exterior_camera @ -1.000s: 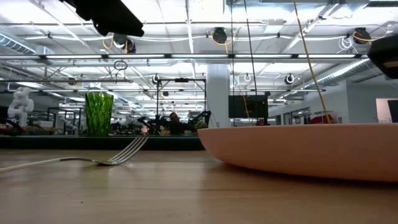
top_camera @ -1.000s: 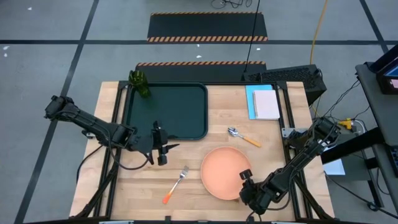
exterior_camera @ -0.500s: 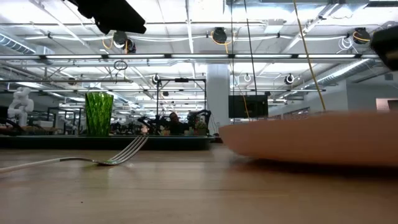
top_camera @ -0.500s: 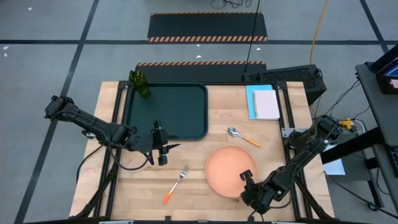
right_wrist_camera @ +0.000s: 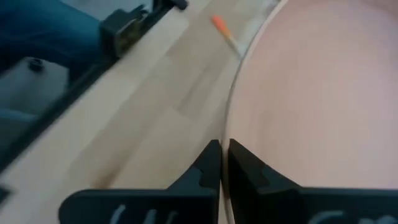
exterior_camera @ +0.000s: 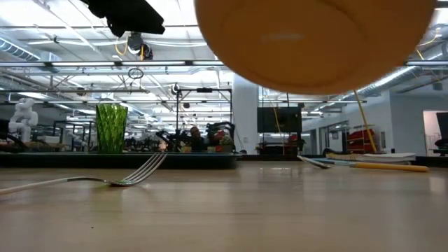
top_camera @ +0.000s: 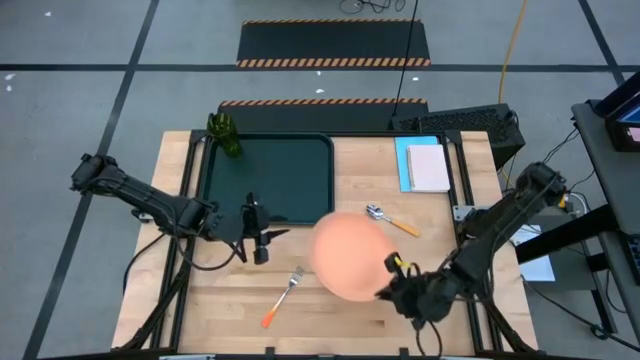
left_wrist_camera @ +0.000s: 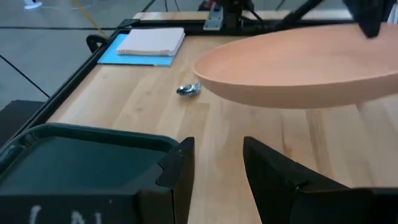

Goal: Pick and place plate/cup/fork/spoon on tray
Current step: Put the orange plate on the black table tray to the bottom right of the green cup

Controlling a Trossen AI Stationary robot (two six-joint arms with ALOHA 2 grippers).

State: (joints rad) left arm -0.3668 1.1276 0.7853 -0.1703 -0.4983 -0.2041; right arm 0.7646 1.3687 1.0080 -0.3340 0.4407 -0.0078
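Since a second ago your plate (top_camera: 347,255) has left the wood and travelled toward the tray (top_camera: 268,178); seen from above, it now hangs over the table (top_camera: 430,220) between the fork (top_camera: 283,296) and the spoon (top_camera: 391,221), its near edge pinched by your right gripper (top_camera: 392,283). Your left gripper (top_camera: 262,240) sits just off the tray's near rim, and the cup (top_camera: 226,134) stands at the tray's far left corner.

From the low camera you see the plate (exterior_camera: 311,42) from underneath, well above the tabletop, with the fork (exterior_camera: 105,178) lying flat on the wood, the cup (exterior_camera: 111,127) upright behind it, and the spoon (exterior_camera: 360,164) lying off to the right.

Your left wrist camera shows that arm's fingers (left_wrist_camera: 177,171) spread with nothing between them, the tray's corner (left_wrist_camera: 81,149) just ahead, the plate (left_wrist_camera: 298,68) aloft beyond, and the spoon's bowl (left_wrist_camera: 188,89) under its edge.

Your right wrist camera shows its two fingers (right_wrist_camera: 208,168) pressed together on the plate's rim (right_wrist_camera: 311,106), with the fork's orange handle (right_wrist_camera: 224,30) on the wood beyond.
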